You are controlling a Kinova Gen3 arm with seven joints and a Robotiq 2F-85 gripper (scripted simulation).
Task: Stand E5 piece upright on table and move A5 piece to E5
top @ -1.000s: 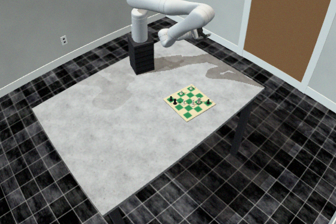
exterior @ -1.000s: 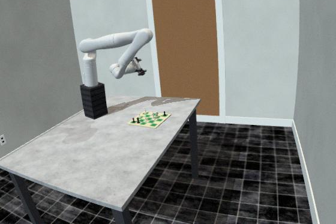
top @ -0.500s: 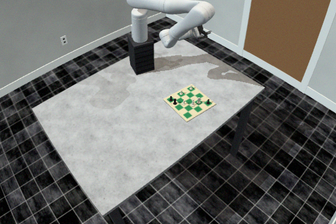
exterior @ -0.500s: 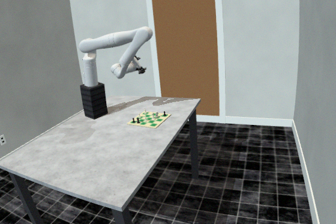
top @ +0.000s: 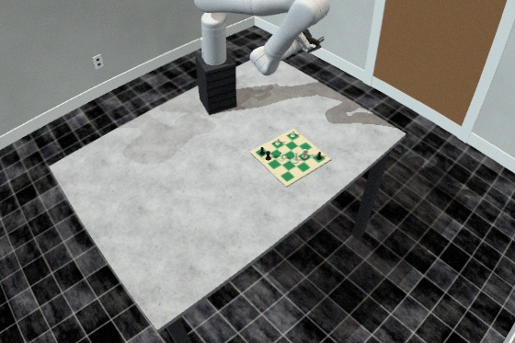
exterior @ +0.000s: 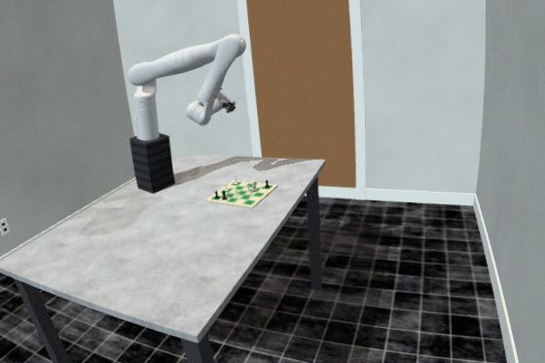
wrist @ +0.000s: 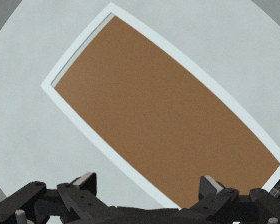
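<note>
Gripper (top: 316, 42) is wide open and empty, way up by the door (top: 432, 26), so I'd swing it down over the chessboard (top: 291, 156) and line up slowly before grabbing the E5 piece.

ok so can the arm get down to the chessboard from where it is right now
Probably yes. The tool is open and empty, raised near the table's far edge and facing the door, not the chessboard. Nothing stands between them, though the arm must swing round and come down.
</note>
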